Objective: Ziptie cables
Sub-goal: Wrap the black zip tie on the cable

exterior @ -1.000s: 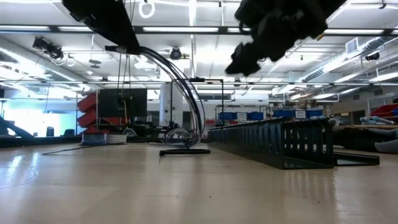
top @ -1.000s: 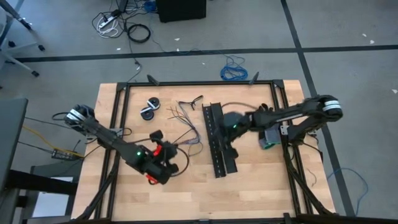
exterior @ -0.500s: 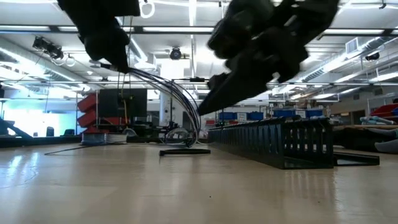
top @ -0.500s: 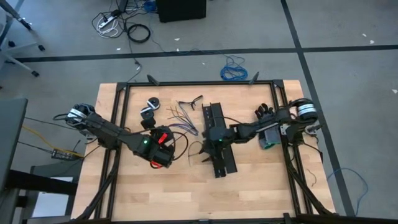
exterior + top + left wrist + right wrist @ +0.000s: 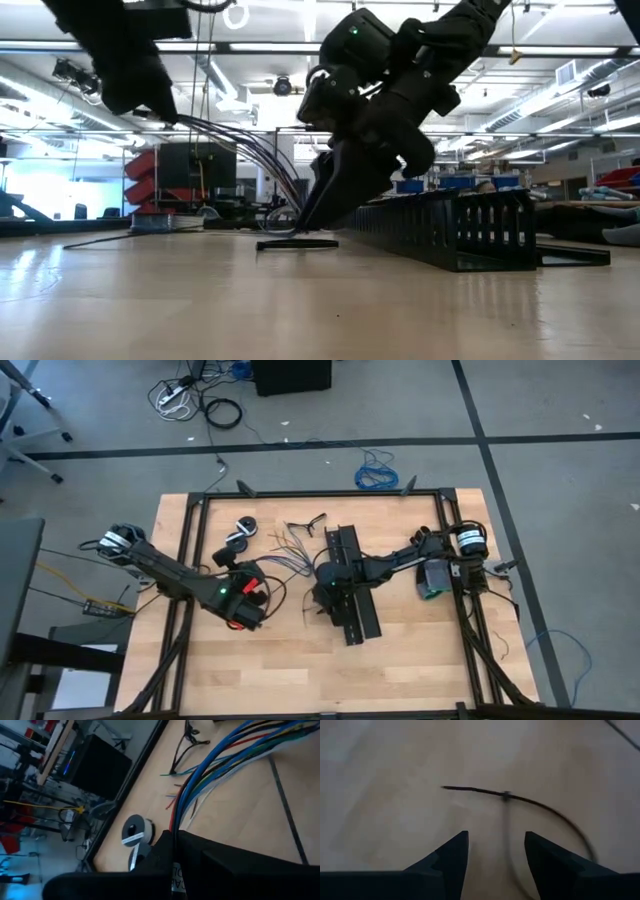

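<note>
Two grippers are at work beside the long black perforated plastic channel (image 5: pixel 352 585): the left gripper (image 5: pixel 243 600), well to one side of it, stays clenched on the thin multicoloured cables (image 5: pixel 225 762), lifting them off the pale wooden tabletop (image 5: pixel 300 660). The right gripper (image 5: pixel 495 852) has swung down from above the channel and now hangs, fingers parted and empty, just over a thin curved black plastic ziptie (image 5: pixel 520 800) lying next to it, so the pickup looks imminent.

cables (image 5: pixel 290 550) on table (image 5: pixel 420 670) between left claw (image 5: pixel 243 603) and perforated strips (image 5: pixel 350 595), right claw (image 5: pixel 320 595) above ziptie (image 5: pixel 520 800)
</note>
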You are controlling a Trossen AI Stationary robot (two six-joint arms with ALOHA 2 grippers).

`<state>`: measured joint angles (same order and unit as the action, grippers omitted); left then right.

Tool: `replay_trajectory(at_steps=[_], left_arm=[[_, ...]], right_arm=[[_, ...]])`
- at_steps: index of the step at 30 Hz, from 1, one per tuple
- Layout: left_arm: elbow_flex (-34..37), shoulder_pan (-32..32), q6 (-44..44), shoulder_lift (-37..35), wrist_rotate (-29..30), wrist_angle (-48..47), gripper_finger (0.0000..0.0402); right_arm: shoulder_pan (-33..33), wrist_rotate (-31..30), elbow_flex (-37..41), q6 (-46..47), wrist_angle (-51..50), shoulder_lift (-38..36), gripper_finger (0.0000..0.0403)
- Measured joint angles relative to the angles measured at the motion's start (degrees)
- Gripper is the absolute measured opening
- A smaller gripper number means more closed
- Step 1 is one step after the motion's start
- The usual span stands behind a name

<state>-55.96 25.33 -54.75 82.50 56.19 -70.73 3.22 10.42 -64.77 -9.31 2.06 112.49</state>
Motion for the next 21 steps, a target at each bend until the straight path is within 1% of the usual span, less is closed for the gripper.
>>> replay_trajectory(at_steps=[5, 10, 15, 18, 19, 21], left_arm=[[4.8, 0.5, 0.8, -4.8, -0.4, 8.2, 0.0001], [6.0, 0.6, 3.6, -5.7, -1.0, 12.2, 0.0001], [6.0, 0.6, 5.5, -5.7, -1.0, 14.9, 0.0001], [6.0, 0.7, 7.2, -5.7, -1.2, 16.8, 0.0001], [6.0, 0.7, 7.9, -5.7, -1.3, 17.3, 0.0001], [6.0, 0.7, 8.2, -5.7, -1.3, 17.7, 0.0001]], right_arm=[[-1.1, -0.7, 0.0, 0.1, -0.3, 0.0, 0.0189], [-0.7, -0.6, 0.0, 1.0, -2.7, 0.0, 0.0189], [0.2, -4.9, 0.0, 1.7, -3.2, 1.2, 0.0174], [0.2, -5.3, -0.2, 2.2, -3.3, 2.2, 0.0145], [0.2, -5.3, -0.2, 2.4, -3.7, 2.3, 0.0127], [0.2, -5.2, -0.3, 2.4, -4.1, 2.4, 0.0074]])
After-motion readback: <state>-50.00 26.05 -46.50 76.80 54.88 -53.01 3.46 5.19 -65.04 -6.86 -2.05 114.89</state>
